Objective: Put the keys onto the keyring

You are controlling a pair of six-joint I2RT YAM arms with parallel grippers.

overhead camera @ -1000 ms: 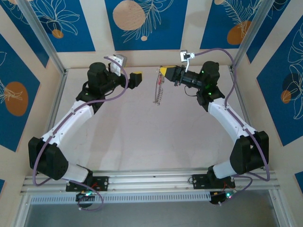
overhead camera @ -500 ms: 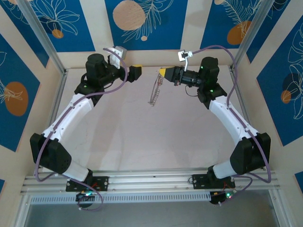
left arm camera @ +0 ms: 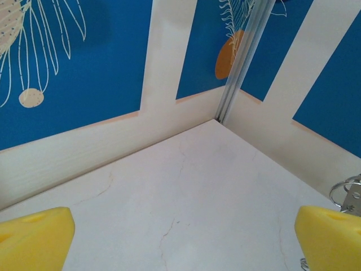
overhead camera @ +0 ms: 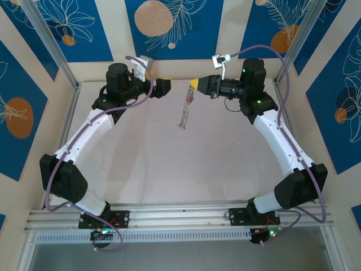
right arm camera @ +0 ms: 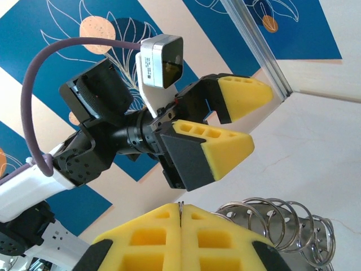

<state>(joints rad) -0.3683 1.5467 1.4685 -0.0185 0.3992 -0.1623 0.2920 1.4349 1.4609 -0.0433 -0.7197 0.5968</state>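
The keyring [overhead camera: 185,110] is a string of linked silvery rings that hangs from my right gripper [overhead camera: 193,84] above the back of the table. In the right wrist view the yellow pads [right arm camera: 220,237] are pressed together on a thin metal ring at their seam, my right gripper [right arm camera: 180,210] shut on it, and the other rings of the keyring [right arm camera: 282,223] trail off to the right. My left gripper [overhead camera: 164,86] faces it from the left, a short gap away. It stands open [right arm camera: 260,121] with nothing between its fingers [left arm camera: 34,237]. The keys are out of view.
The pale marble table top [overhead camera: 169,158] is walled on three sides by blue and cream panels [overhead camera: 169,28]. Metal corner posts [left arm camera: 242,62] stand at the back. A few rings of the keyring [left arm camera: 347,192] peek past my left gripper's right pad.
My left arm has barely moved its gripper, level with the right gripper. The right gripper rose slightly, and the hanging rings swung a little to the left.
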